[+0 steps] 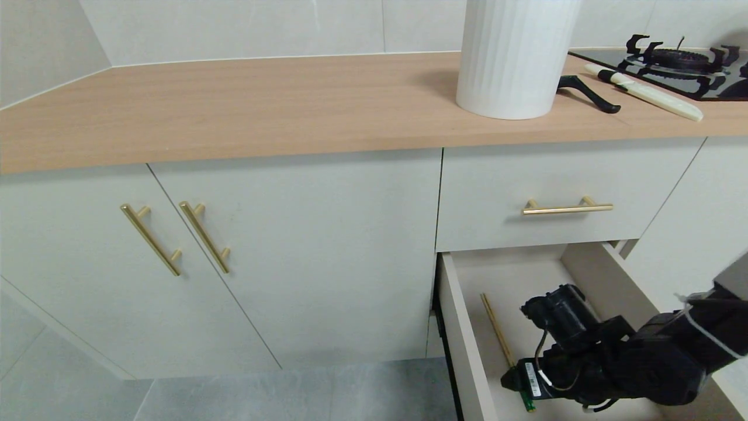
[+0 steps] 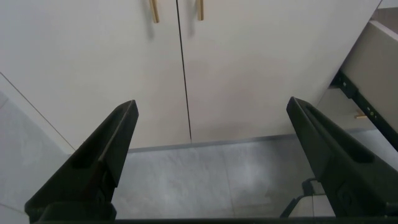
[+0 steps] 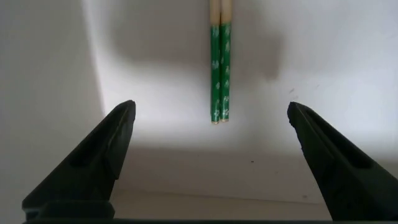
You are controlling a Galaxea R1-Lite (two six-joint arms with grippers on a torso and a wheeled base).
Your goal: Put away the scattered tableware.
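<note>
Two chopsticks (image 3: 220,62) lie side by side near the open drawer's (image 1: 461,339) left wall (bare floor rightward). Right pincer (image 3: 209,109) hangs over them, jaws apart; left pincer (image 2: 211,107), also apart, faces cabinet doors (image 2: 249,62).

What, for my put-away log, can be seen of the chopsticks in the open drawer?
The chopsticks are a pair lying flat, side by side and touching, on the pale floor of the open drawer, near its left wall. The shafts look like light wood or bamboo. One end of each is green with small pale markings, and those ends sit flush. The right hand hovers over the green ends, open and not gripping them.
</note>
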